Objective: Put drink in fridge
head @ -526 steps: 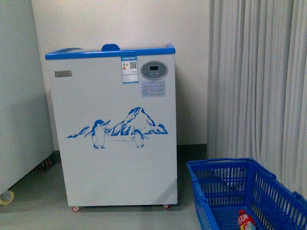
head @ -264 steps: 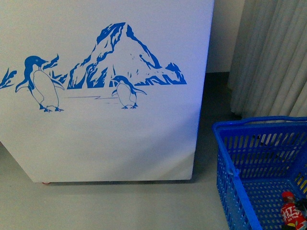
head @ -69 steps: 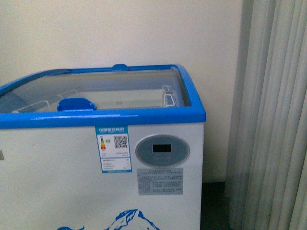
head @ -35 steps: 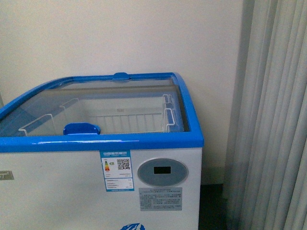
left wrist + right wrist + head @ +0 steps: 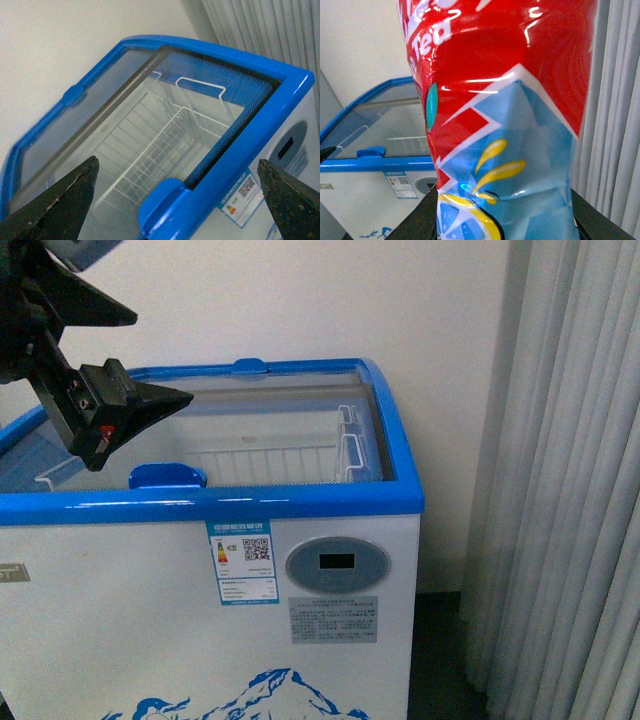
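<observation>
One drink | gripped inside right tool | left tool spread over fridge

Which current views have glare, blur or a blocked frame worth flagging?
Front view: evenly lit, but the left gripper is a dark, underexposed shape over the fridge. Left wrist view: dark gripper fingers block both lower corners. Right wrist view: the drink fills most of the frame, with white glare streaks on its red label.
</observation>
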